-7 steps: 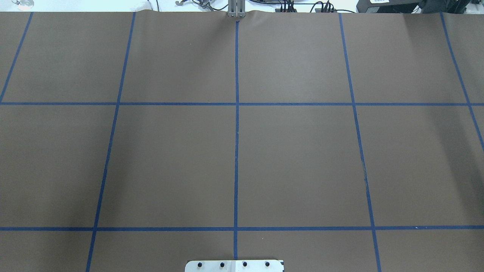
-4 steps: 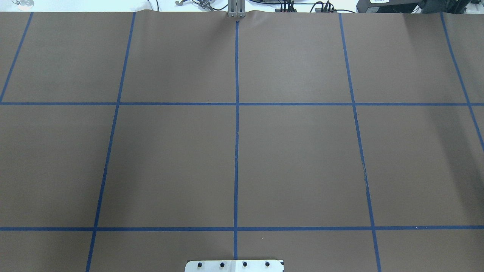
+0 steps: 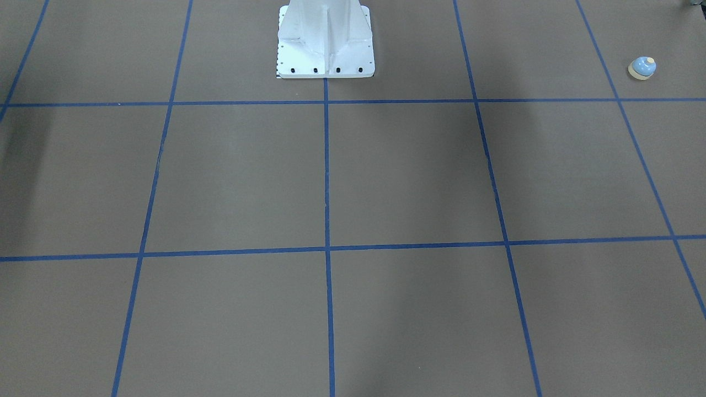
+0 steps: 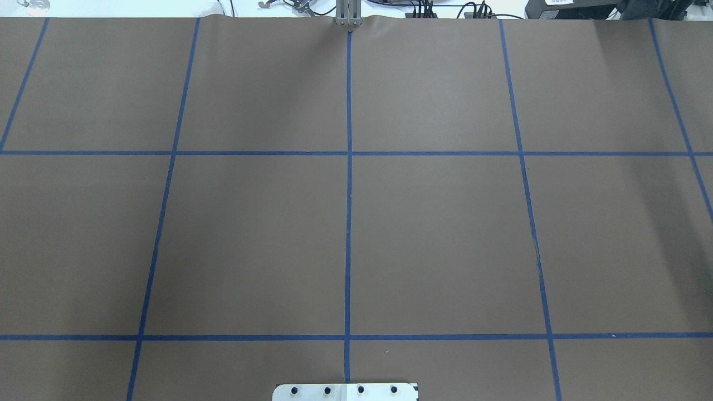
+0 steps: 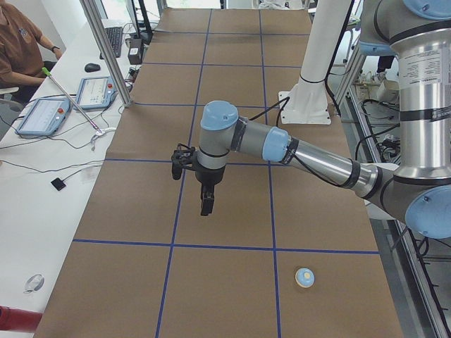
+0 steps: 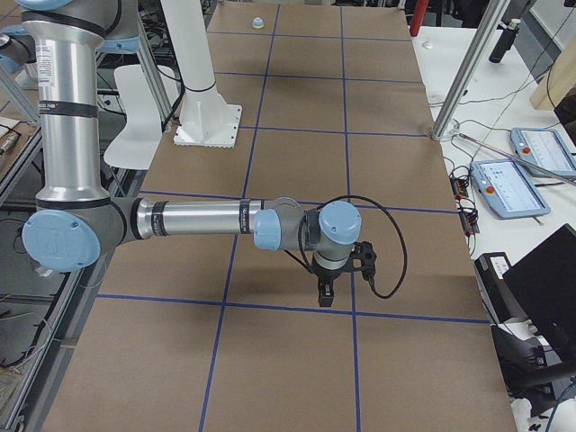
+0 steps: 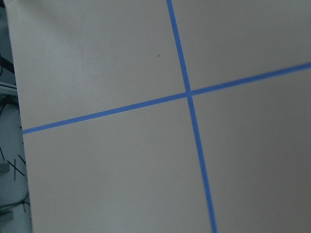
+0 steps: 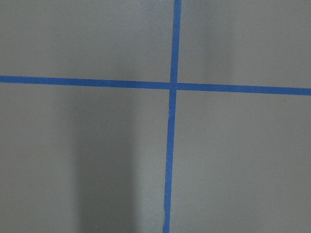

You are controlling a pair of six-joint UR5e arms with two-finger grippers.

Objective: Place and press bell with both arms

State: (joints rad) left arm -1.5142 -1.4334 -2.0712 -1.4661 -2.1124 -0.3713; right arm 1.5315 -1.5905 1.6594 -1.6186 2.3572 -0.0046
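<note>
The light-blue bell (image 3: 642, 68) with a cream button stands upright on the brown table near the robot's left end; it also shows in the exterior left view (image 5: 304, 277) and, far off, in the exterior right view (image 6: 257, 23). My left gripper (image 5: 206, 204) hangs pointing down above the table, well away from the bell toward the operators' side. My right gripper (image 6: 325, 295) hangs pointing down over the table's other half. I cannot tell whether either is open or shut. Both wrist views show only brown paper and blue tape lines, save for the table's edge and cables beyond it in the left one.
The white bolted pedestal (image 3: 325, 44) stands at the robot's edge, middle of the table. Blue tape marks a grid on the brown cover. A seated operator (image 5: 21, 49), tablets (image 5: 95, 91) and a metal post (image 5: 106, 49) stand along the far side bench.
</note>
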